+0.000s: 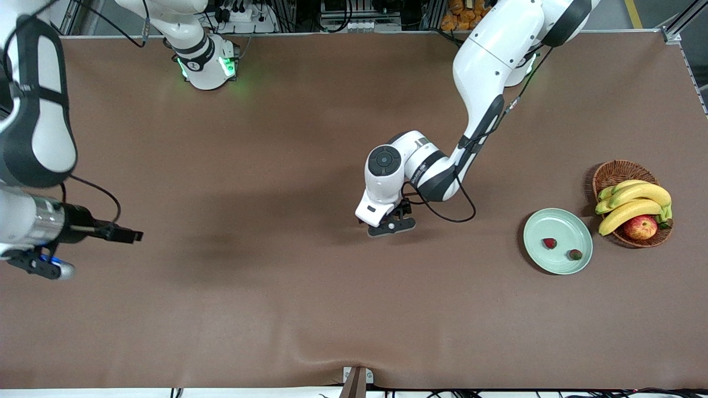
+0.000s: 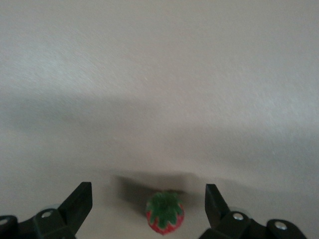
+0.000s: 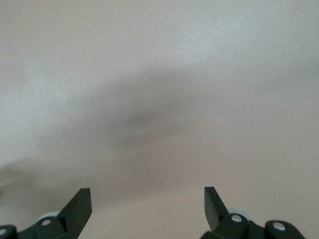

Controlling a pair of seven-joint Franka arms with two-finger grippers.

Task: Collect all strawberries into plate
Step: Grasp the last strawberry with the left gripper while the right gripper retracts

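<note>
The pale green plate (image 1: 558,222) lies toward the left arm's end of the table and holds two strawberries (image 1: 549,242) (image 1: 576,254). My left gripper (image 1: 390,224) is low over the middle of the table. In the left wrist view it (image 2: 148,188) is open, and a third strawberry (image 2: 165,214) lies on the table between the fingers, touching neither. That berry is hidden under the hand in the front view. My right gripper (image 1: 134,236) is moving above the table at the right arm's end, and it (image 3: 147,190) is open and empty.
A brown wicker basket (image 1: 614,171) with bananas (image 1: 636,202) and a red-yellow apple (image 1: 640,226) stands beside the plate, closer to the table's end. The brown table cover (image 1: 276,309) has a small metal clamp (image 1: 357,378) at its near edge.
</note>
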